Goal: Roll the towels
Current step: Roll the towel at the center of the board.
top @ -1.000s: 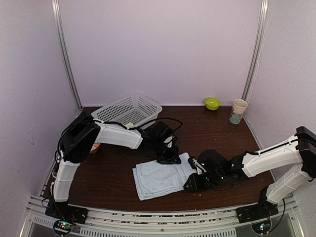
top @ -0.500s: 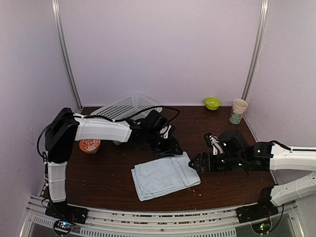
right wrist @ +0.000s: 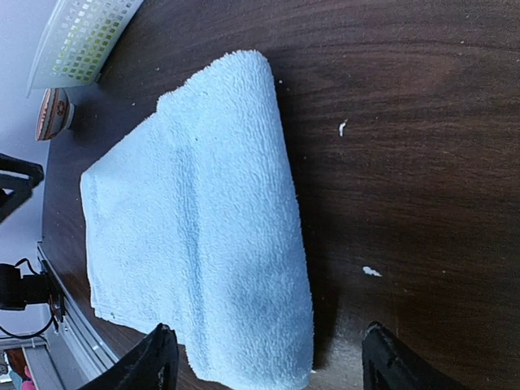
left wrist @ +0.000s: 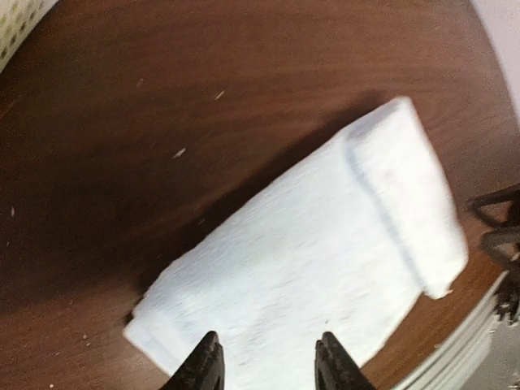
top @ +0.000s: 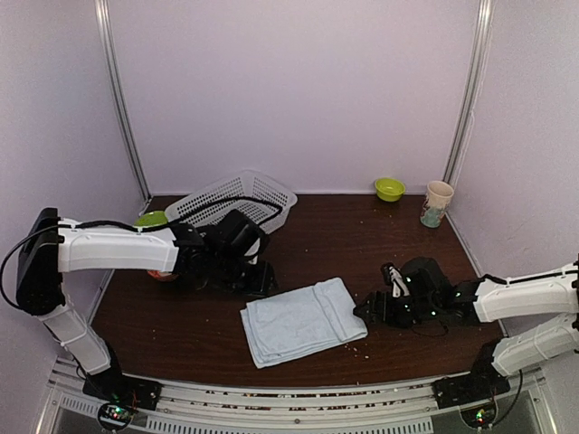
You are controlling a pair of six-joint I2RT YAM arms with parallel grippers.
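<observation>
One pale blue towel [top: 301, 322] lies flat on the dark table, its right end folded over into a thick band [right wrist: 260, 187]. My left gripper [top: 261, 277] hangs just off the towel's far left corner. In the left wrist view that gripper [left wrist: 266, 367] is open above the towel [left wrist: 325, 260], with nothing between its fingers. My right gripper [top: 365, 312] sits at the towel's right end, low over the table. Seen from the right wrist, it [right wrist: 272, 361] stands wide open around the folded end [right wrist: 203, 236] without touching it.
A white mesh basket [top: 237, 201] stands at the back left, with a lime-green thing [top: 152, 218] beside it. A small reddish bowl [right wrist: 53, 114] sits behind my left arm. A green bowl [top: 390, 188] and a paper cup [top: 438, 203] stand at the back right.
Both grippers opened and let go of the towel. My left arm drew back to the left, and my right arm pulled away to the right. The towel stays put.
</observation>
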